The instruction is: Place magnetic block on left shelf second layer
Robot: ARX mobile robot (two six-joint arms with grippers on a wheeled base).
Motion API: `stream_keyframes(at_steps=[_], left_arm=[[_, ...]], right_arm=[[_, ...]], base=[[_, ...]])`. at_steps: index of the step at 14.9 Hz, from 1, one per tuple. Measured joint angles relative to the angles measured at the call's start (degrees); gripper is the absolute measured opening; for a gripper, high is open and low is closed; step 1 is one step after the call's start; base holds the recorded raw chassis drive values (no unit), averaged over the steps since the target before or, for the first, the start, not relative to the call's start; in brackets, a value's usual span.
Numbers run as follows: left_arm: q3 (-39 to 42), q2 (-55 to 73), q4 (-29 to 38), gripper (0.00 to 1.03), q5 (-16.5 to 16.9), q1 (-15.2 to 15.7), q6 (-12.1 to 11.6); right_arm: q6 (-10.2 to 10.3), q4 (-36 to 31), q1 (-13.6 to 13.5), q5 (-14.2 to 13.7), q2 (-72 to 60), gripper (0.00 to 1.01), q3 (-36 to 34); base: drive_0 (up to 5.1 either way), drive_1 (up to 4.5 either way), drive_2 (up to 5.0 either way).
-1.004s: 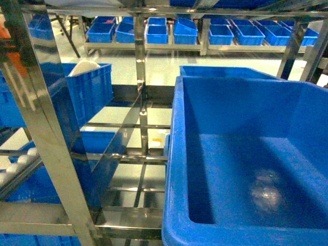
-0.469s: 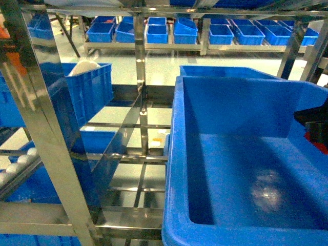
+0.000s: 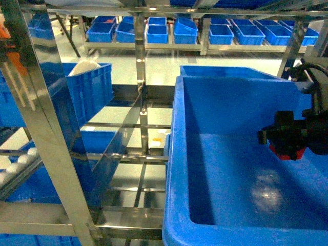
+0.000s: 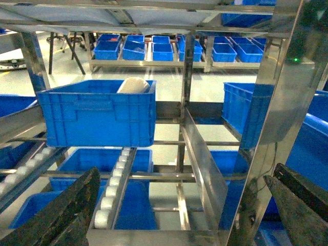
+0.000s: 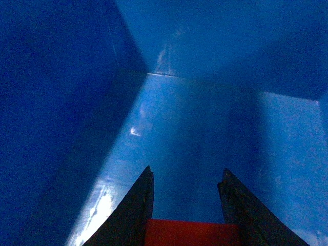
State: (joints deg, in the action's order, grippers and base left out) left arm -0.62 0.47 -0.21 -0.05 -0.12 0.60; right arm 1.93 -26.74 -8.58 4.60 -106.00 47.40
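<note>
The right claw [image 3: 288,137] hung inside the big blue crate [image 3: 215,92] at about 3 o'clock in the head view, pinching the magnetic block [image 5: 190,232] between its fingers, probably to set it down in the crate. The left claw [image 4: 174,215] stood spread before the left shelf second layer [image 4: 123,171], holding nothing.

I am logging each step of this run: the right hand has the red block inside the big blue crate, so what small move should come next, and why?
Probably lower a little, then open. The right hand is shut on the red magnetic block and hangs above the blue crate floor, with bare floor ahead in the wrist view. Releasing lower should keep the block from bouncing. Whether this crate sits on the left shelf's second layer cannot be told.
</note>
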Motion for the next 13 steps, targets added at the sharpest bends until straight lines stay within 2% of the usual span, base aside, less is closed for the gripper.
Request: stream_keyframes(at_steps=[2, 4, 5, 7, 8, 10, 11, 13], left_arm=[[0.0, 0.0, 0.0, 0.98, 0.0, 0.0, 0.0], [0.0, 0.0, 0.0, 0.98, 0.0, 0.0, 0.0], [0.0, 0.0, 0.0, 0.98, 0.0, 0.0, 0.0], [0.0, 0.0, 0.0, 0.98, 0.0, 0.0, 0.0], [0.0, 0.0, 0.0, 0.98, 0.0, 0.0, 0.0], [0.0, 0.0, 0.0, 0.98, 0.0, 0.0, 0.0], [0.0, 0.0, 0.0, 0.98, 0.0, 0.0, 0.0], [0.0, 0.0, 0.0, 0.98, 0.0, 0.0, 0.0]], right_arm=[[0.0, -0.8, 0.0, -0.8, -1.9, 0.34, 2.5], [-0.2, -3.5, -0.3, -0.6, 0.6, 0.57, 1.3], [-1.0, -5.4, -0.5, -0.7, 3.1, 0.68, -0.9], [-4.3, -10.1, -0.8, -2.0, 8.6, 0.93, -7.3], [-5.4, -11.3, -0.8, -2.6, 11.7, 1.0, -10.9], [-8.2, -13.5, -1.3, -4.3, 19.7, 0.98, -16.6], [-8.5, -11.3, -1.5, -5.3, 26.1, 0.98, -19.0], [-8.5, -9.6, -1.5, -6.3, 29.9, 0.98, -19.9]], base=[[0.0, 0.0, 0.0], [0.0, 0.0, 0.0], [0.0, 0.0, 0.0], [0.0, 0.0, 0.0], [0.0, 0.0, 0.0], [0.0, 0.0, 0.0], [0.0, 0.0, 0.0], [0.0, 0.0, 0.0]])
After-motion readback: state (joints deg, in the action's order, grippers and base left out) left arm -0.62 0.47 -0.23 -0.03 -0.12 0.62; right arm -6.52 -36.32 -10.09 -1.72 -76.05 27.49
